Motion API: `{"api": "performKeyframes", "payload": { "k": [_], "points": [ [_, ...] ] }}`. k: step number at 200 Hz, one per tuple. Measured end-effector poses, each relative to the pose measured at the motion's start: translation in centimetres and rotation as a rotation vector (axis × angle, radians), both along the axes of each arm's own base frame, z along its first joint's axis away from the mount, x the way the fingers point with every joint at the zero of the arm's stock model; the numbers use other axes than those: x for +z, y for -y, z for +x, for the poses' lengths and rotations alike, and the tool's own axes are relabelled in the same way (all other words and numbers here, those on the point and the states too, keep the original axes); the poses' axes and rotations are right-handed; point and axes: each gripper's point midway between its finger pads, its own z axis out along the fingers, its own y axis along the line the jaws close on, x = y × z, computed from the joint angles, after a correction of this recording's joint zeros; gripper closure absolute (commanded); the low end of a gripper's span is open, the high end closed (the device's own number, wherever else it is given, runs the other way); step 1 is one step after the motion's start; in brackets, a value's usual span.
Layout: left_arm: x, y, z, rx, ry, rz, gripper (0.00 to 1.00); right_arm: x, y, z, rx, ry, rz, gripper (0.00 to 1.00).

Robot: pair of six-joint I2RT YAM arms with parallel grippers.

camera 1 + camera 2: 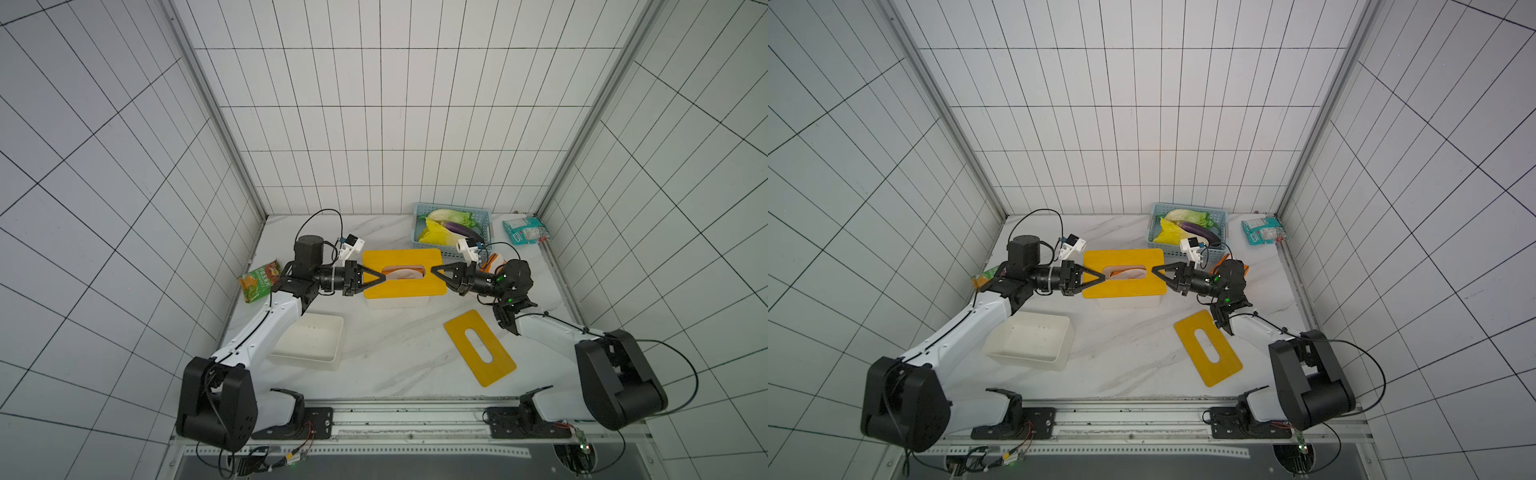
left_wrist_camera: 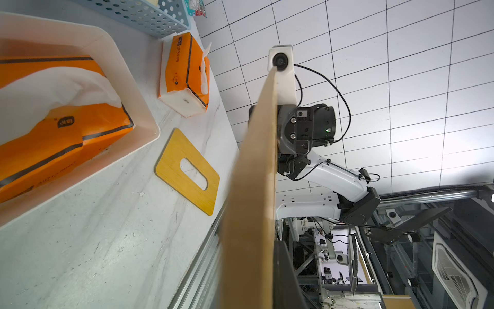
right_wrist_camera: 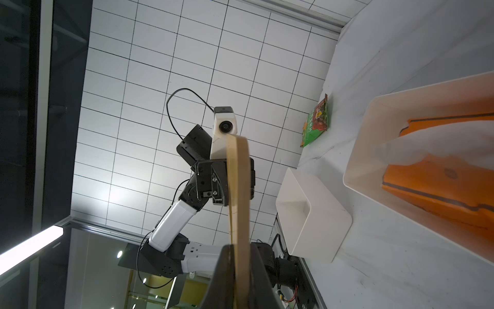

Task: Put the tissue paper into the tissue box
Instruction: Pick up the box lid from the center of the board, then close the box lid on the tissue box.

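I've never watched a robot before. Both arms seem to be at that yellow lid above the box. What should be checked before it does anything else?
1. Tissue pack inside the white box: ok, it lies in there.
2. Slot of the yellow lid lined up over the tissue: ok, the tissue shows through the slot in both top views.
3. Right tool closed on one end of the lid: ok.
4. Left tool gripping the opposite end: ok.
5. Lid seated on the box: not ok, it is held above the rim.
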Motion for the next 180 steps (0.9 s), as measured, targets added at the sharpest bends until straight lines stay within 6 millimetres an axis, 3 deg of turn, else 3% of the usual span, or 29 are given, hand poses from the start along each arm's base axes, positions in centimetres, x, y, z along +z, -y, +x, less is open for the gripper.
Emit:
{"api": "performKeyframes", "payload": {
  "k": [28,61,107,143,180],
  "points": [
    [-0.7,0.0,0.5,0.024,0.000,0.024,0.42,-1.1,-0.1,0.1,0.001,-0.035,-0.027,1.00],
    [-1.2,-1.1,2.3,0.097,0.021,0.113,0.29,-2.2,-0.2,0.6,-0.007,-0.048,-0.074,1.00],
    [-0.9,-4.9,6.7,0.314,0.164,0.356,0.08,-4.0,0.1,1.8,-0.036,-0.077,-0.129,1.00],
    [-1.6,-6.8,8.2,0.407,0.219,0.492,0.02,-6.4,-0.4,3.8,-0.044,-0.137,-0.163,1.00],
    [-2.5,-7.5,9.3,0.429,0.233,0.562,0.02,-7.9,-1.1,5.6,-0.046,-0.169,-0.180,1.00]
  ]
}}
